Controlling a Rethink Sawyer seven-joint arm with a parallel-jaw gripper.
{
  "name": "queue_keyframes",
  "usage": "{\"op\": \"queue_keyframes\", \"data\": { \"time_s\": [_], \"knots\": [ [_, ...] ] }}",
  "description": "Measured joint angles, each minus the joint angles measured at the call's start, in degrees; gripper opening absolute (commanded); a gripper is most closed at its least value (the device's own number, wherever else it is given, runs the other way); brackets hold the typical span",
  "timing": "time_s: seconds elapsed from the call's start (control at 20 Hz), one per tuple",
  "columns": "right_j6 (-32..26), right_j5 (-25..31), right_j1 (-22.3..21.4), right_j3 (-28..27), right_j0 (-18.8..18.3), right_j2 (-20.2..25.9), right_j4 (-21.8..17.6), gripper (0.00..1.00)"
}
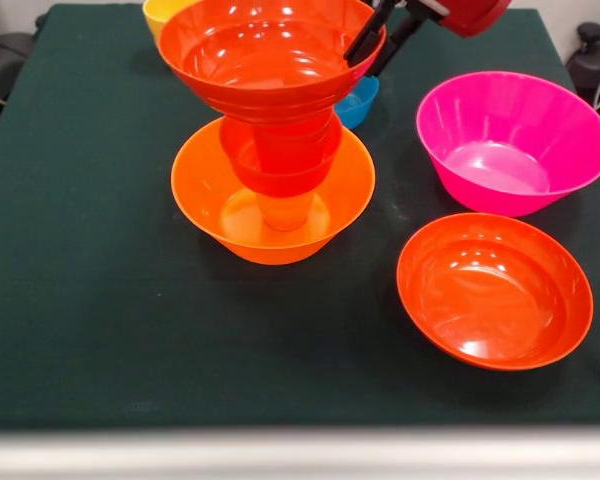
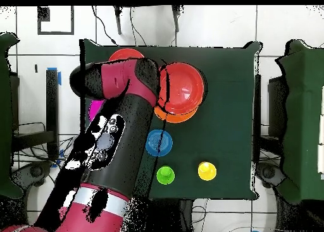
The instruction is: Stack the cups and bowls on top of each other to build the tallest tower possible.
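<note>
The tower stands in the large orange bowl. An orange cup, a small red-orange bowl and a red-orange cup rise from it, with a wide red-orange bowl on top. My gripper is open at that top bowl's right rim, one finger inside the rim and one outside. In the overhead view my arm hides the gripper. Off the tower are a second wide red-orange bowl, a magenta bowl and a small blue bowl.
A yellow cup and a green cup stand on the dark green cloth near the robot's side. The magenta bowl shows only as a sliver beside my arm in the overhead view.
</note>
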Motion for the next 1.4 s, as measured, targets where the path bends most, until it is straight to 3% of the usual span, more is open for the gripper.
{"op": "queue_keyframes", "data": {
  "time_s": [1.4],
  "knots": [
    [0.00,-0.01,1.60,-0.01,-0.11,0.00,0.05,0.00]
  ]
}}
